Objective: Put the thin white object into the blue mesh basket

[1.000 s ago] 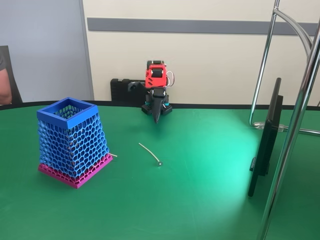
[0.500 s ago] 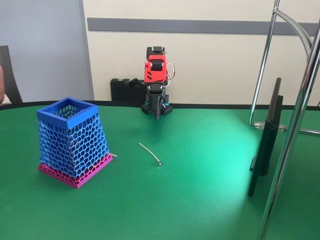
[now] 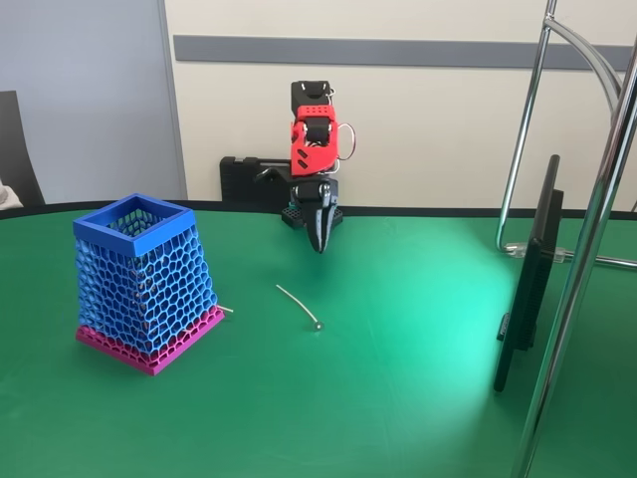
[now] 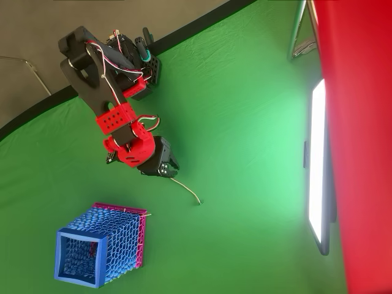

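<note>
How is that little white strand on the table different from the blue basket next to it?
The thin white object lies flat on the green table; the blue mesh basket stands upright. The strand is slender, slightly curved and plain whitish; the basket is tall, honeycomb-meshed, blue with a magenta base. Both rest on the table, apart from each other.

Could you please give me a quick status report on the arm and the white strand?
End effector hanging above the table, empty, jaws partly open. Thin white strand flat on green table, right of blue mesh basket. Path between clear.
</note>
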{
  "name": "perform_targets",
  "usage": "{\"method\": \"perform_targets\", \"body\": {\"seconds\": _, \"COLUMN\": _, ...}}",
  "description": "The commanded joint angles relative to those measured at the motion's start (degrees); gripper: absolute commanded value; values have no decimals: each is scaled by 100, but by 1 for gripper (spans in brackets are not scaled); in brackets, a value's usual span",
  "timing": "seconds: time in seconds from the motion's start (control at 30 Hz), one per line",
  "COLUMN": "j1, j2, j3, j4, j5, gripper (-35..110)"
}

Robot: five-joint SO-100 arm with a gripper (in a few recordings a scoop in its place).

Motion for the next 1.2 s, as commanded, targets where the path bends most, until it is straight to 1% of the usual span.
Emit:
{"method": "perform_targets", "body": {"seconds": 0.0, "j1": -105, "j2": -571, "j3": -765, "j4": 281, "j5": 220, "gripper": 15}}
{"method": "perform_targets", "body": {"seconds": 0.1, "j1": -132, "j2": -1204, "j3": -1301, "j4": 439, "j5": 483, "gripper": 16}}
{"method": "perform_targets", "body": {"seconds": 0.27, "j1": 9, "j2": -2118, "j3": -2048, "j4": 457, "j5": 1222, "gripper": 18}}
{"method": "perform_targets", "body": {"seconds": 0.47, "j1": 202, "j2": -3146, "j3": -3199, "j4": 853, "j5": 1960, "gripper": 19}}
{"method": "perform_targets", "body": {"seconds": 0.63, "j1": 352, "j2": -3727, "j3": -3946, "j4": 1151, "j5": 2338, "gripper": 16}}
{"method": "perform_targets", "body": {"seconds": 0.9, "j1": 352, "j2": -4236, "j3": -4658, "j4": 1397, "j5": 2856, "gripper": 15}}
{"method": "perform_targets", "body": {"seconds": 1.17, "j1": 158, "j2": -4843, "j3": -5256, "j4": 1433, "j5": 3006, "gripper": 14}}
